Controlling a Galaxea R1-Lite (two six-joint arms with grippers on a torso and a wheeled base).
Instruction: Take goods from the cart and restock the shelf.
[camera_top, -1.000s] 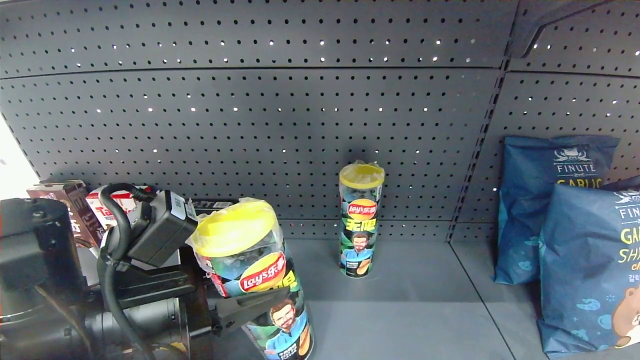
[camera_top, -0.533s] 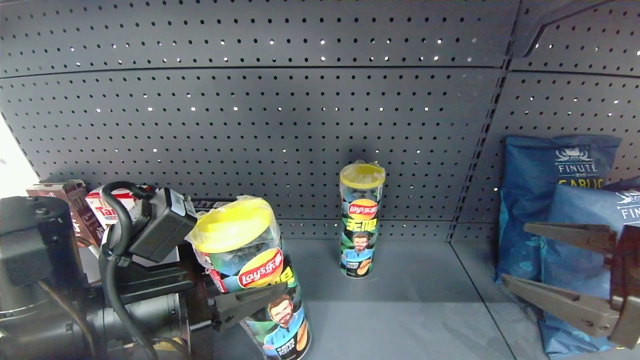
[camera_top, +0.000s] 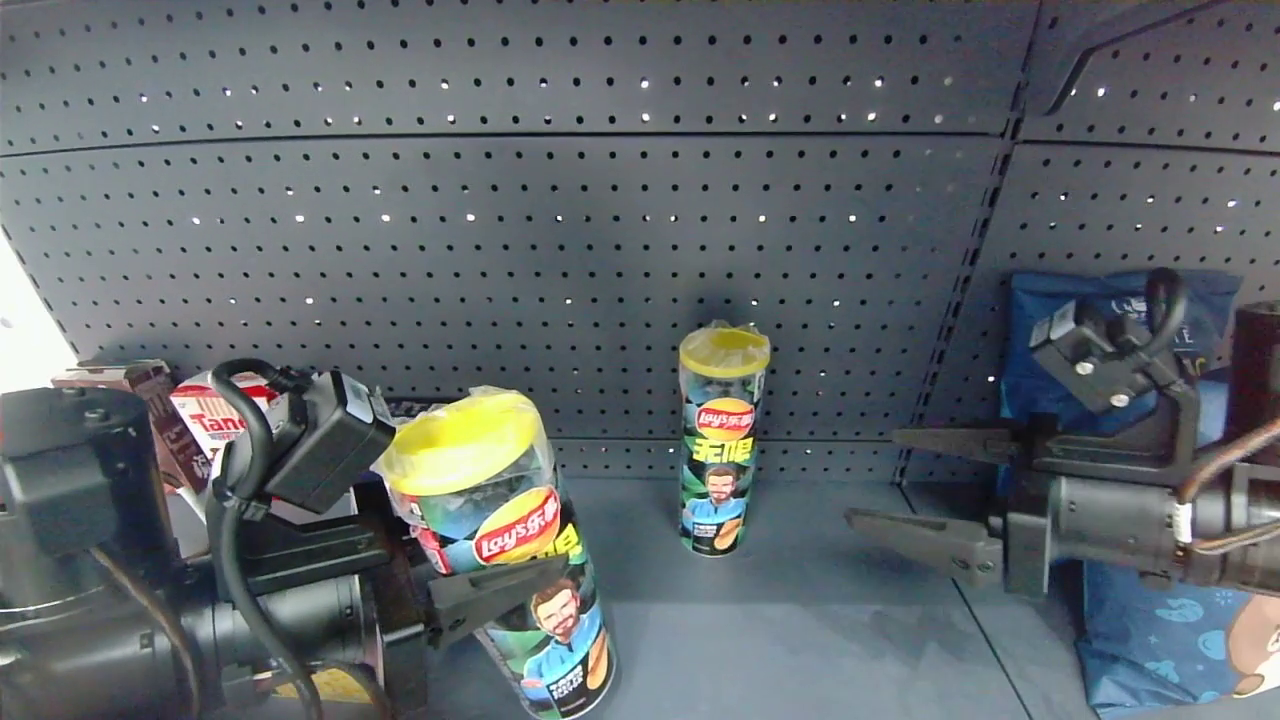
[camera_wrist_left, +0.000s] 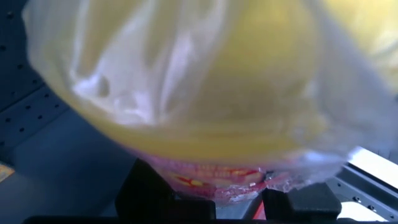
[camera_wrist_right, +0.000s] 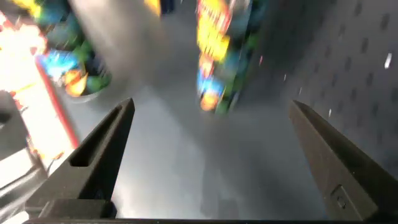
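My left gripper is shut on a chips can with a yellow lid, held tilted just above the grey shelf at the front left. Its lid looms close in the left wrist view. A second, identical chips can stands upright at the back of the shelf near the pegboard; it is blurred in the right wrist view. My right gripper is open, level with the shelf, to the right of the standing can, fingers pointing toward it, nothing between them.
Blue snack bags stand at the right behind my right arm. Brown and red-white boxes sit at the far left. A dark pegboard wall backs the shelf, with a vertical divider right of centre.
My right gripper came in from the right and lowered, now pointing at the standing can. The left gripper with its can barely moved.
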